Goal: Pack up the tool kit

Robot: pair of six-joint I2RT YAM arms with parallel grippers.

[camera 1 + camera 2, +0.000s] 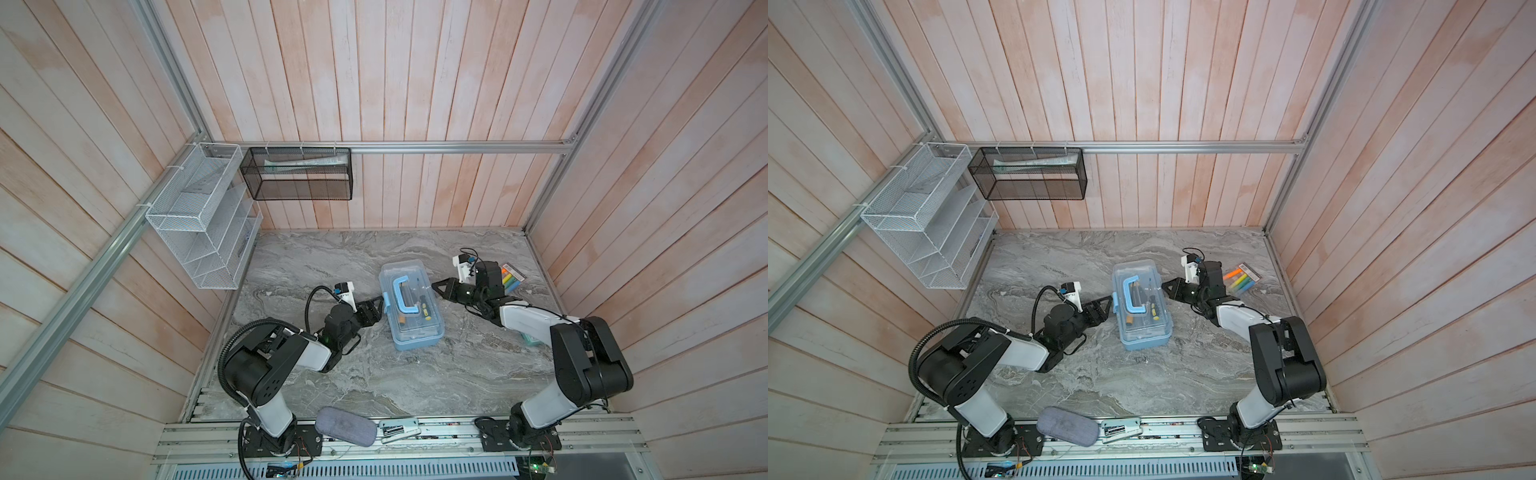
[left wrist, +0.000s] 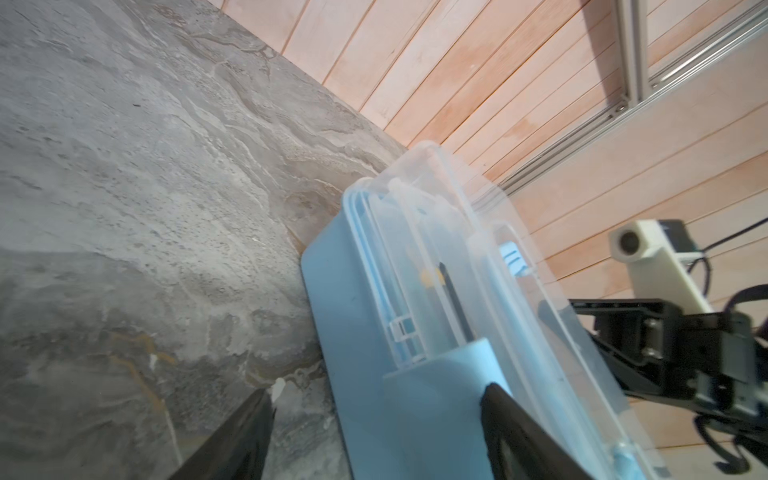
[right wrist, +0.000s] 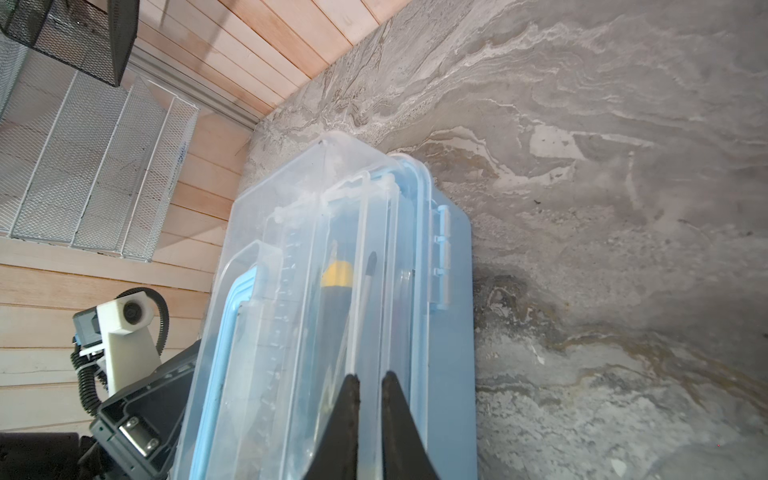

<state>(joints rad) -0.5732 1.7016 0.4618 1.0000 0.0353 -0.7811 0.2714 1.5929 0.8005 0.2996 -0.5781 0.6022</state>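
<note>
Before our spread-open left gripper [image 2: 379, 392] sits the latch [image 2: 440, 374] of the tool kit [image 1: 417, 328], lying front-to-back; our right gripper [image 3: 370, 376] stands clenched, empty, opposite.

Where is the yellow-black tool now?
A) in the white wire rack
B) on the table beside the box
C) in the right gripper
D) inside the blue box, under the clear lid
D: the yellow-black tool shows through the clear lid, which lies down on the box.
</note>
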